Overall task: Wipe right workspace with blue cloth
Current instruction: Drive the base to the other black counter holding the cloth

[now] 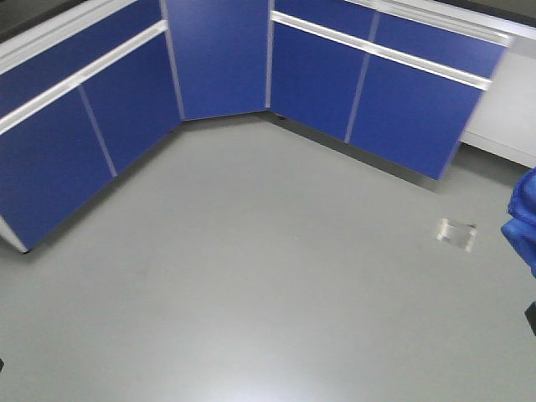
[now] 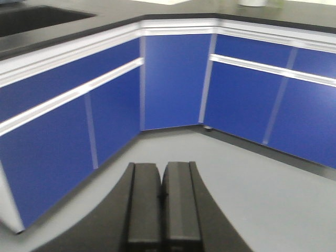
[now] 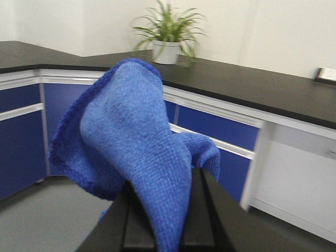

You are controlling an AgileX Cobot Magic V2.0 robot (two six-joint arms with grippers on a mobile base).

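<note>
— Where the front camera looks down, any cloth?
— Just a blue cloth (image 1: 524, 219) at the right edge, over the grey floor (image 1: 251, 276).
— Left wrist?
— The left gripper (image 2: 161, 197) is pressed together, empty, facing blue cabinets (image 2: 173, 79).
— Right wrist?
— The right gripper (image 3: 164, 223) clamps the cloth, which drapes over it; a potted plant (image 3: 168, 34) stands behind.

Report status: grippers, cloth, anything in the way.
Left gripper shut, empty. Right gripper shut on blue cloth, held in the air. Potted plant on black countertop ahead.
</note>
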